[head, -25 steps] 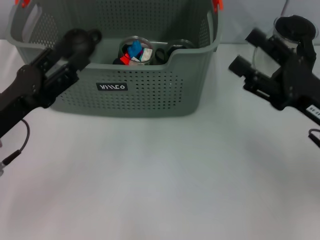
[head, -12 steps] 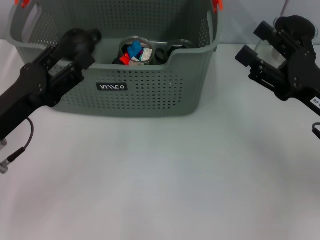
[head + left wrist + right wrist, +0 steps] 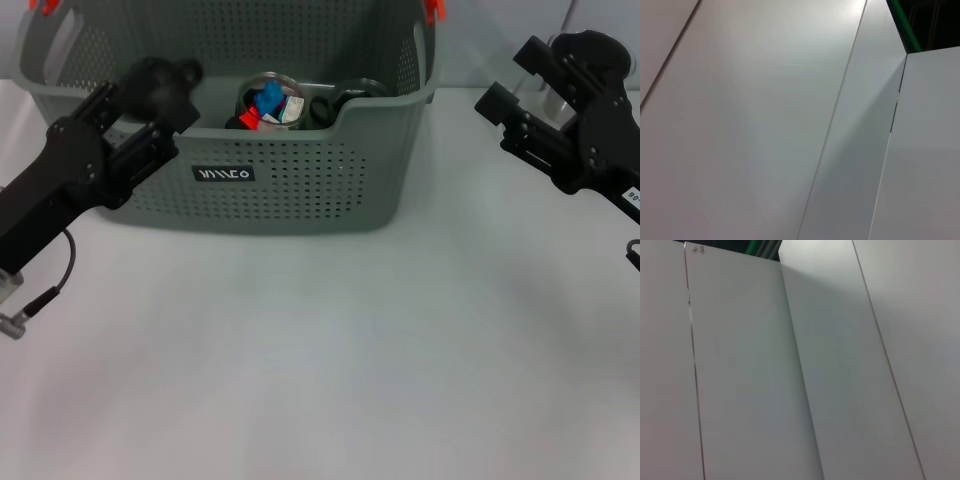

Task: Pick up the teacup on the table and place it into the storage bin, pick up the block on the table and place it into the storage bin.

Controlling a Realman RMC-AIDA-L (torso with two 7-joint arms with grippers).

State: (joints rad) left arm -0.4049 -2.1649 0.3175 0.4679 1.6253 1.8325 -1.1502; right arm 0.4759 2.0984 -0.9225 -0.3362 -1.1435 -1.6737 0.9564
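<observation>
Bin (image 3: pixel 290 190) sits between your grippers: left gripper (image 3: pixel 178 75) at its front wall, right gripper (image 3: pixel 512 80) well apart; both are open.

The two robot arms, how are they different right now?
The left arm reaches up against the storage bin, overlapping its front wall; the right arm stays beside it, apart. The left arm slants up from the table's left edge, the right from the right edge. Both are black and raised.
</observation>
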